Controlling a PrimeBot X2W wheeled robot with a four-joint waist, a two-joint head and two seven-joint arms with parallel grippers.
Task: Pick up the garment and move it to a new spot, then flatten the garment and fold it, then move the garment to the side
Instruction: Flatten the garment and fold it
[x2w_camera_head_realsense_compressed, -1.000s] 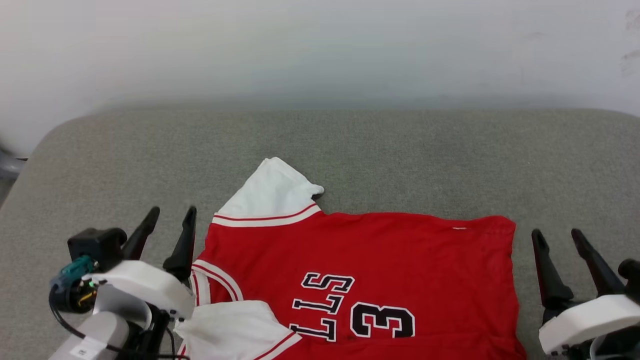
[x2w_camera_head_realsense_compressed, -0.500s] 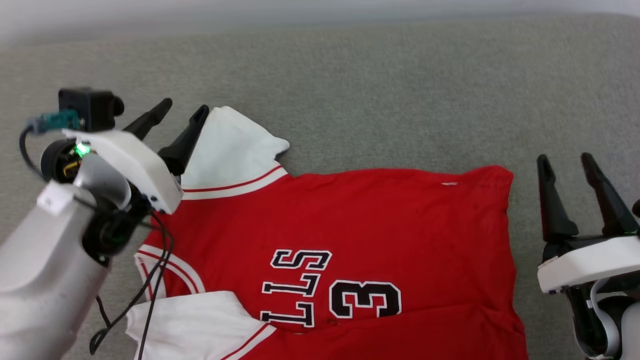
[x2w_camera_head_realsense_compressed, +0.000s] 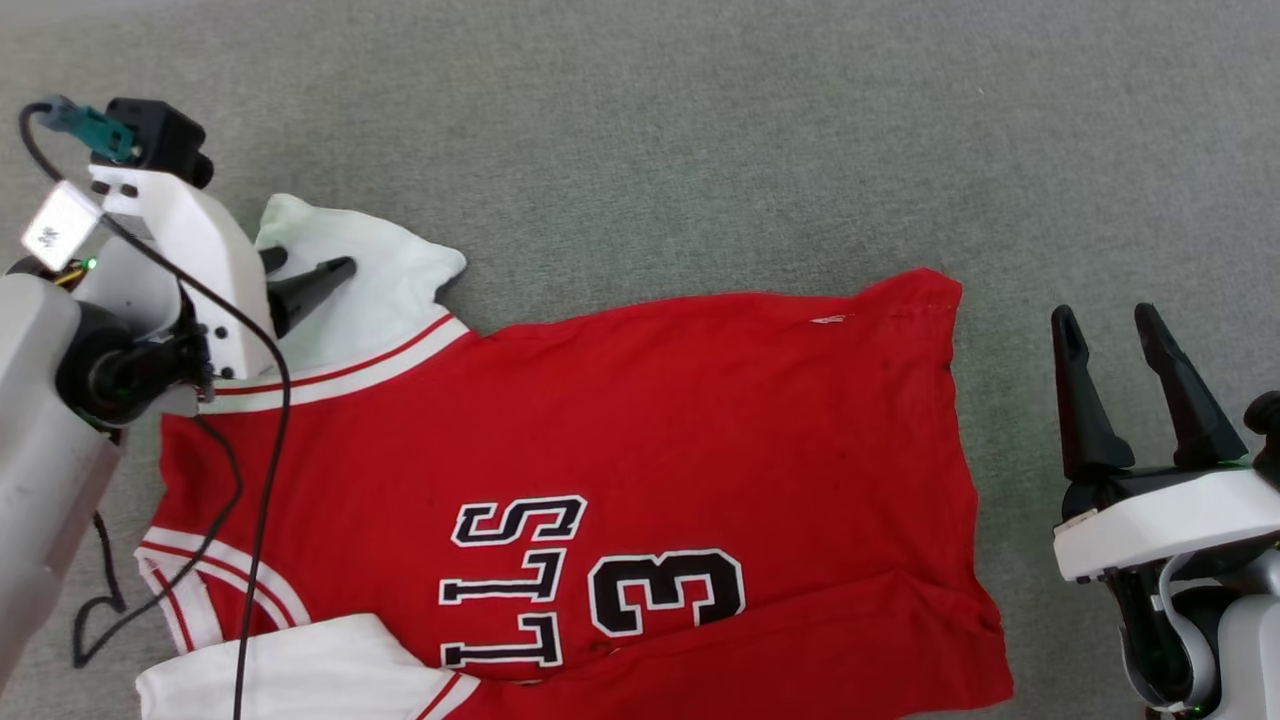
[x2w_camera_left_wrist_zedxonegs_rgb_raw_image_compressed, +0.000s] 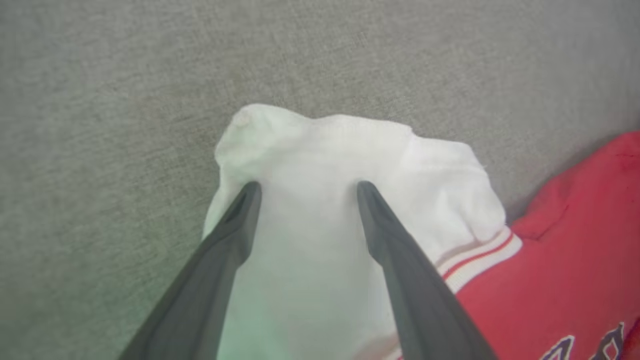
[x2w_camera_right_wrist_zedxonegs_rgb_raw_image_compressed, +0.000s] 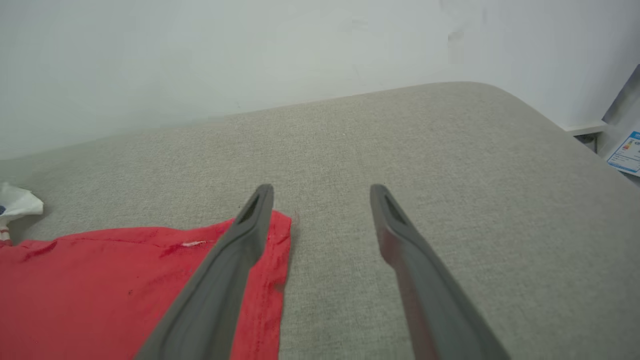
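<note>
The garment (x2w_camera_head_realsense_compressed: 600, 420), a red jersey with black white-outlined letters and a "3", lies spread flat on the grey cushion (x2w_camera_head_realsense_compressed: 700, 150). Its white sleeve (x2w_camera_head_realsense_compressed: 380, 290) points to the far left. My left gripper (x2w_camera_head_realsense_compressed: 312, 262) hovers over that sleeve, open. In the left wrist view the two fingertips of the left gripper (x2w_camera_left_wrist_zedxonegs_rgb_raw_image_compressed: 307, 187) straddle the middle of the white sleeve (x2w_camera_left_wrist_zedxonegs_rgb_raw_image_compressed: 325, 150). My right gripper (x2w_camera_head_realsense_compressed: 1105, 330) stands open to the right of the garment's hem. In the right wrist view the right gripper (x2w_camera_right_wrist_zedxonegs_rgb_raw_image_compressed: 322, 190) has its left finger over the red hem corner (x2w_camera_right_wrist_zedxonegs_rgb_raw_image_compressed: 272, 250).
The grey cushion (x2w_camera_right_wrist_zedxonegs_rgb_raw_image_compressed: 450, 150) stretches well beyond the garment, towards the back and to the right. A white wall (x2w_camera_right_wrist_zedxonegs_rgb_raw_image_compressed: 250, 50) rises behind it. The cushion's rounded right edge and a blue-printed paper (x2w_camera_right_wrist_zedxonegs_rgb_raw_image_compressed: 625, 155) show at the far right.
The head camera has tilted down, so the whole picture shifted. My left gripper has swung forward from beside the collar to over the white sleeve. The right gripper stays open beside the hem.
</note>
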